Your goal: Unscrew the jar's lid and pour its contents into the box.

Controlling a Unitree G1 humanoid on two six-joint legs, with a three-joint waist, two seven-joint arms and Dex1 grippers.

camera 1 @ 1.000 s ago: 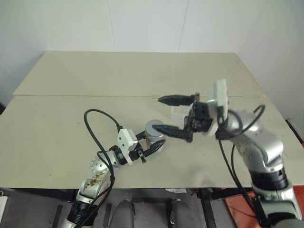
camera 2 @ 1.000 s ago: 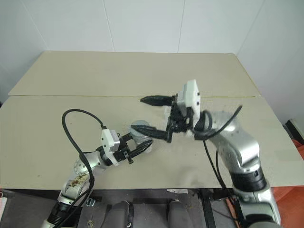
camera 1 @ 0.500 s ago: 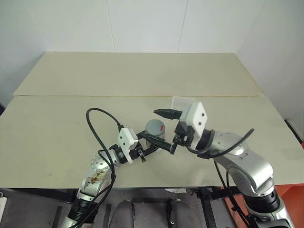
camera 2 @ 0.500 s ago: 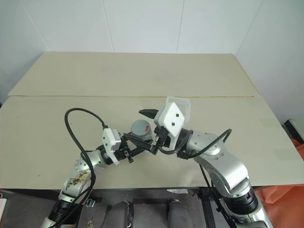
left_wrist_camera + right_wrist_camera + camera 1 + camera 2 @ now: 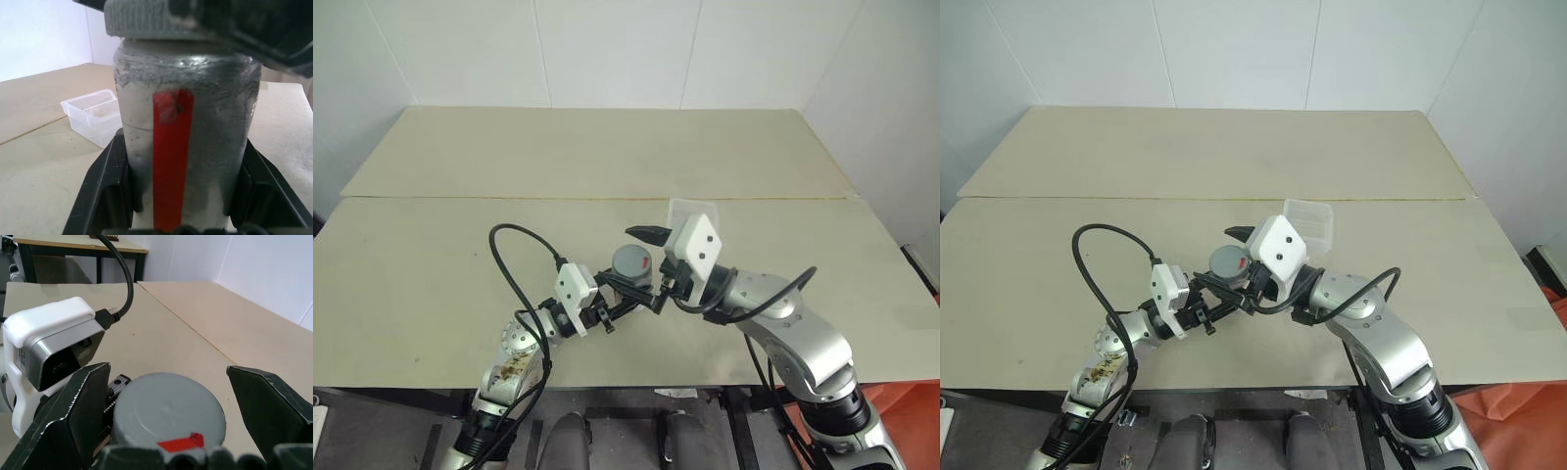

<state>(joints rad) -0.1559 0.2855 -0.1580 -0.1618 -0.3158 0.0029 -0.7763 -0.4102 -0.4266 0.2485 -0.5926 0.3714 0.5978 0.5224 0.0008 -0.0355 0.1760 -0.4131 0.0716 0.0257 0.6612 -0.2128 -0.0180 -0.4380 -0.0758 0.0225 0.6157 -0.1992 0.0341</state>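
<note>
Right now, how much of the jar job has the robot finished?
Done: the left gripper is shut on the small silvery jar with the red mark. In hand: the open right gripper has a finger on each side of the round grey lid, not yet gripping. Left: unscrewing, then pouring into the clear plastic box.

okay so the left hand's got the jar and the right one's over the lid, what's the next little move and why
Probably close the right gripper on the lid. Its two fingers stand open on either side of the grey cap without touching it, while the left gripper is shut on the jar, holding it upright. The lid is on, so gripping it comes before any twist.
</note>
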